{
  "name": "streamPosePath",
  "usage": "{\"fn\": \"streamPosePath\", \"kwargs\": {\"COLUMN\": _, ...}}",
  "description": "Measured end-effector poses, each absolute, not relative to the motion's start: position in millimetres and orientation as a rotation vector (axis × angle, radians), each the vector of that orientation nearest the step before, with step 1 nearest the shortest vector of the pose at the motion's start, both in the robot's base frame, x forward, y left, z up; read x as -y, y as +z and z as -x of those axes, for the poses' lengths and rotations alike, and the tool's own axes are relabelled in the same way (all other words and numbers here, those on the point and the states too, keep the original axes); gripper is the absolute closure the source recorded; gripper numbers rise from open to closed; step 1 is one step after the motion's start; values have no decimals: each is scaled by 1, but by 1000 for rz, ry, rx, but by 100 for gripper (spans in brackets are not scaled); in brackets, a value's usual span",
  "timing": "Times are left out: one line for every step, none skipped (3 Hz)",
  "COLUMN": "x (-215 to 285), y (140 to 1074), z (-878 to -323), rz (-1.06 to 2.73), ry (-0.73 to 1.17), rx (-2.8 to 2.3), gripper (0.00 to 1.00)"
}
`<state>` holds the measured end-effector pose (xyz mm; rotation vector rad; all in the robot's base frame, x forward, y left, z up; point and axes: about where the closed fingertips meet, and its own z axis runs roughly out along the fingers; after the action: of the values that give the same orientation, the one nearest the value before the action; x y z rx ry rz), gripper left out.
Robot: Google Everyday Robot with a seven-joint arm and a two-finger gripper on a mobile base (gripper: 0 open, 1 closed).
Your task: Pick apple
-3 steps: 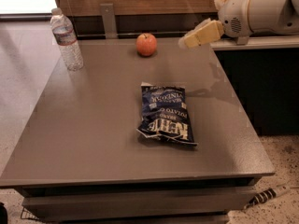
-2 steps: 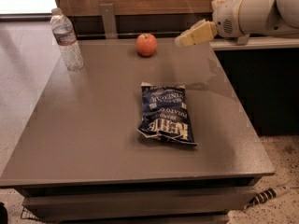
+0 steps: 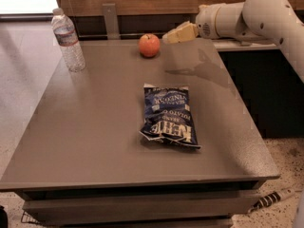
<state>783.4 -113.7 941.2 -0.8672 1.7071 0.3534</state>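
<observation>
Claw (image 3: 169, 36) over far edge of worktop (image 3: 95, 137), open, how wide it stands cannot be told | one apple (image 3: 149, 45) just beside it to picture-left, on worktop, not touching | one chip bag (image 3: 168, 115) nearer camera, lying flat, sealed | one water bottle (image 3: 69, 42) farther left, upright, capped

Gripper (image 3: 167, 36) near apple (image 3: 149, 45), arm (image 3: 266, 13) cropped right

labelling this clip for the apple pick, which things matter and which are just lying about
For the job:
small round red-orange apple, near the far edge of the grey table
beige gripper, hovering just right of the apple, apart from it

Lying about:
clear plastic water bottle, upright, far left
dark blue chip bag, flat, mid-table
</observation>
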Motion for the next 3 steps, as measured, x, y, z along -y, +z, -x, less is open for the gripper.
{"fn": "streamPosePath", "kwargs": {"x": 97, "y": 926, "z": -808, "rz": 863, "ry": 403, "rx": -1704, "gripper": 0}}
{"fn": "streamPosePath", "kwargs": {"x": 72, "y": 910, "z": -828, "rz": 881, "ry": 487, "rx": -1700, "gripper": 0}}
{"fn": "streamPosePath", "kwargs": {"x": 50, "y": 895, "z": -839, "rz": 880, "ry": 571, "rx": -1687, "gripper": 0}}
